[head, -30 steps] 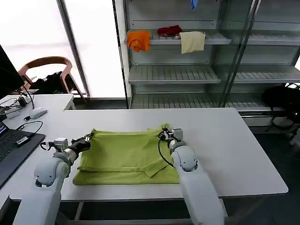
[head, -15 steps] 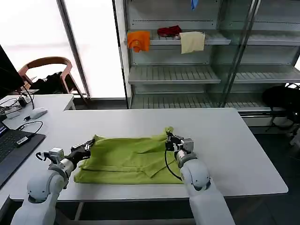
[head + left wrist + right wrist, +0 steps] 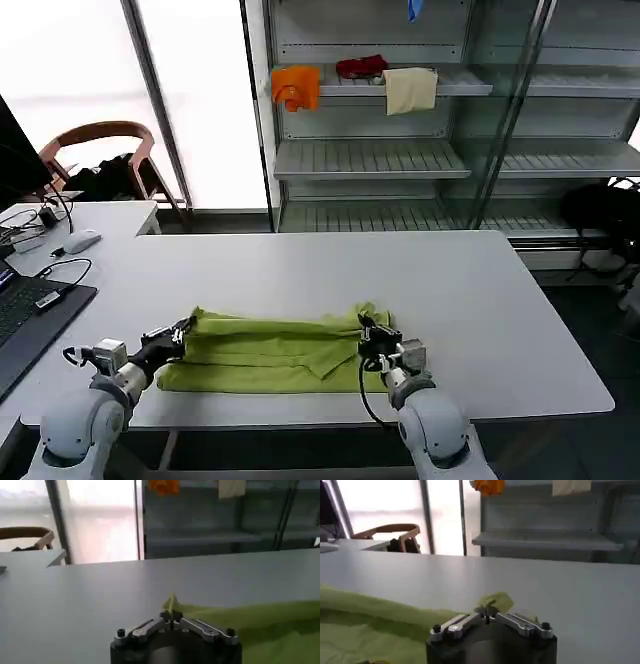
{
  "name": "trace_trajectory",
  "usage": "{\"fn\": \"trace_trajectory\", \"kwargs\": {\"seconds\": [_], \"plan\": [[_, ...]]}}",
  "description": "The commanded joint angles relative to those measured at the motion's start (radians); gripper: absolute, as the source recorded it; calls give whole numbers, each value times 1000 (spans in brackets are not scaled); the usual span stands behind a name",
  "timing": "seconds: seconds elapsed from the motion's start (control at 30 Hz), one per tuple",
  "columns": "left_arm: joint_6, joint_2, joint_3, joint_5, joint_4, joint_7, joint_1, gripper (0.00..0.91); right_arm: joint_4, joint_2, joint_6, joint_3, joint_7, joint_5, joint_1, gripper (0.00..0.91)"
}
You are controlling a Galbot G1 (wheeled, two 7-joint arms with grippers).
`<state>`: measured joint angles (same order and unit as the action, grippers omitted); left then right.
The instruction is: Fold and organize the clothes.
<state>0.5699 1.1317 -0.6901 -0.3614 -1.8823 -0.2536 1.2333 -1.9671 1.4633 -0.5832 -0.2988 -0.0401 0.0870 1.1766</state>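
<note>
White flat table (image 3: 500,300) carries one lime yellow-green thin-cloth T-shirt (image 3: 270,348), folded into a long band near its front edge. Two end effectors, left (image 3: 184,333) and right (image 3: 366,325), each pinch a far corner, closed on cloth.

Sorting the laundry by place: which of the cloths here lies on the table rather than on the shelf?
The yellow-green T-shirt; both grippers pinch its far edge. The orange, red and cream cloths sit on the shelf behind.
</note>
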Motion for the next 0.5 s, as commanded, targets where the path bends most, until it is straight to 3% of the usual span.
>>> {"fn": "trace_trajectory", "kwargs": {"seconds": [0.03,0.17,0.2,0.23,0.3,0.33,0.37,0.4,0.5], "plan": [[-1,0,-15,39,-28,-7,55,10,-46,-5,1,-3,-12,-24,69,0],[-2,5,-15,48,-33,-7,64,10,-49,-6,1,-3,-13,-38,79,0],[-2,6,-16,52,-33,-7,65,10,-49,-6,1,-3,-14,-41,80,40],[-3,7,-16,62,-34,-6,66,10,-48,-6,1,-3,-16,-45,81,242],[-4,8,-17,84,-35,-6,69,10,-44,-5,1,-3,-19,-64,82,907],[-7,9,-15,103,-36,-6,71,20,-42,-5,1,-4,-19,-73,83,907],[-9,11,-15,111,-37,-5,73,212,-37,-2,1,-4,-17,-94,83,907],[-9,12,-15,114,-38,-4,75,907,-36,-1,2,-4,-16,-100,84,907],[-15,18,-11,146,-35,8,76,907,-31,0,3,-6,-12,-152,86,907]]}}
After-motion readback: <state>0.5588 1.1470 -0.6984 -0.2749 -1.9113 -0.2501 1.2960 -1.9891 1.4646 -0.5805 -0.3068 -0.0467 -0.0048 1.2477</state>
